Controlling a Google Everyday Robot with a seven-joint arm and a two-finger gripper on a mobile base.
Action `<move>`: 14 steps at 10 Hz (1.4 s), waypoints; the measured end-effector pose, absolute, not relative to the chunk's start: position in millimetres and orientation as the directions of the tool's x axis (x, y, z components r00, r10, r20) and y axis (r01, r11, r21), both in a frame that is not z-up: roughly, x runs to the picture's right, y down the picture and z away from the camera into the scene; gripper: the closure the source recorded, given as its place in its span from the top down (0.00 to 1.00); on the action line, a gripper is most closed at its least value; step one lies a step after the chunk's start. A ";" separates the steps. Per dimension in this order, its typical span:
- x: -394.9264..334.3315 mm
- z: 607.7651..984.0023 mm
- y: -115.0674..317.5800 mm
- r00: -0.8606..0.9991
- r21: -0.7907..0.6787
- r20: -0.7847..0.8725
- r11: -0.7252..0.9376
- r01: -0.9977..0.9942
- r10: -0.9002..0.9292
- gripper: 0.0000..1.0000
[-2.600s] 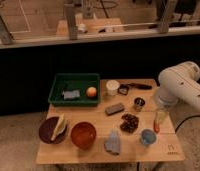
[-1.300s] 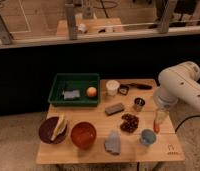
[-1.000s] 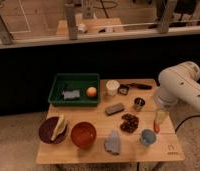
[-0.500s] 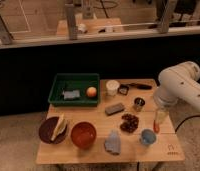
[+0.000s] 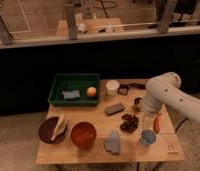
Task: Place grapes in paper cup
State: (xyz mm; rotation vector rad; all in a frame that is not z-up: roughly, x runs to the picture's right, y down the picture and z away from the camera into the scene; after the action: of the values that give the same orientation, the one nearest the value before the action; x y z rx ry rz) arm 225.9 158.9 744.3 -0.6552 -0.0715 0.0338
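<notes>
End effector (image 5: 146, 119), grip state indiscernible, just beside grapes (image 5: 129, 122), blue cup (image 5: 147, 137) close in front; grey block (image 5: 114, 108) between it and paper cup (image 5: 112, 87).

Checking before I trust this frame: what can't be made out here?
- Gripper, camera view: beside the grapes, above the light-blue cup, largely hidden by the arm.
- Paper cup, camera view: contents too small to tell.
- Metal cup, camera view: partly behind the arm.

The arm (image 5: 179, 101) runs off the right edge and partly hides a metal cup (image 5: 137, 101). Its gripper (image 5: 146, 120), just right of the grapes (image 5: 128, 123) above a blue cup (image 5: 147, 138), is too small to make out.
</notes>
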 end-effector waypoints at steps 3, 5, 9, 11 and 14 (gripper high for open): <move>205.1 764.0 182.8 0.992 -0.636 0.116 0.771 0.037 0.048 0.80; 198.0 769.2 190.2 0.989 -0.638 0.145 0.768 0.061 0.041 0.80; 186.1 782.5 210.8 0.985 -0.625 0.174 0.774 0.101 0.013 0.80; 181.4 790.8 219.9 0.984 -0.607 0.178 0.788 0.101 0.010 0.80; 173.4 805.4 224.0 0.985 -0.576 0.173 0.813 0.086 0.019 0.80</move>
State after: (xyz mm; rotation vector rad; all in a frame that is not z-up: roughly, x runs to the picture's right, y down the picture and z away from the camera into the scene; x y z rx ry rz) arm 173.4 224.0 805.4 -0.6215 -0.1743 -0.0361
